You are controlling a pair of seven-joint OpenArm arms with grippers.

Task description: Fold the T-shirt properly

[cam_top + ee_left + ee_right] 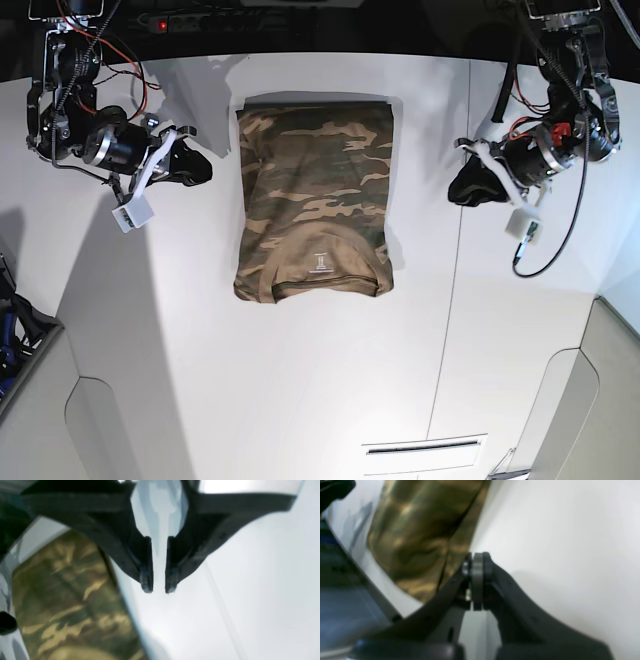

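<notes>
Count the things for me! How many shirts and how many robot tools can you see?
T-shirt: 1, camouflage, lying folded on the white table
Tools: 2, the left tool slightly open, the right tool shut, both holding nothing
Total: 3
</notes>
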